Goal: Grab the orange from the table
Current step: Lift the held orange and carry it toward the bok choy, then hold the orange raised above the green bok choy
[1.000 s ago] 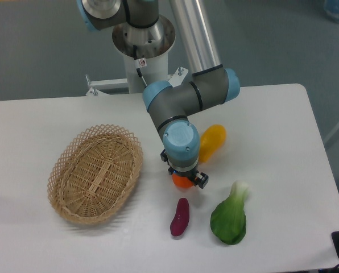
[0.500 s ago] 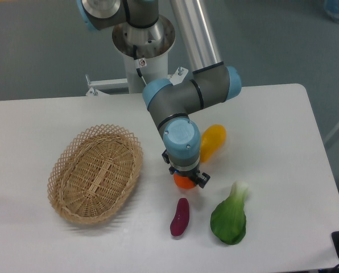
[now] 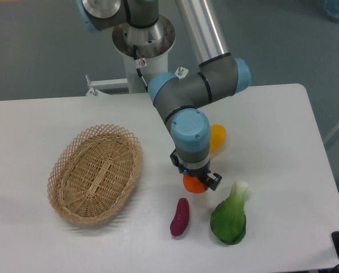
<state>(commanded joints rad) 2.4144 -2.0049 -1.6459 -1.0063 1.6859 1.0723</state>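
The orange is a small bright-orange ball, mostly hidden under the wrist, sitting between the fingers of my gripper. The gripper points straight down and is shut on the orange, over the white table near its front middle. Only the lower part of the fruit shows below the black fingers. Whether the orange still touches the tabletop cannot be told from this view.
An oval wicker basket lies at the left. A yellow-orange mango-like fruit sits just behind the wrist. A purple eggplant-like piece and a green leafy vegetable lie close in front of the gripper.
The arm has shifted to the right and toward the front edge with the orange in the gripper. The wrist now covers more of the yellow fruit.
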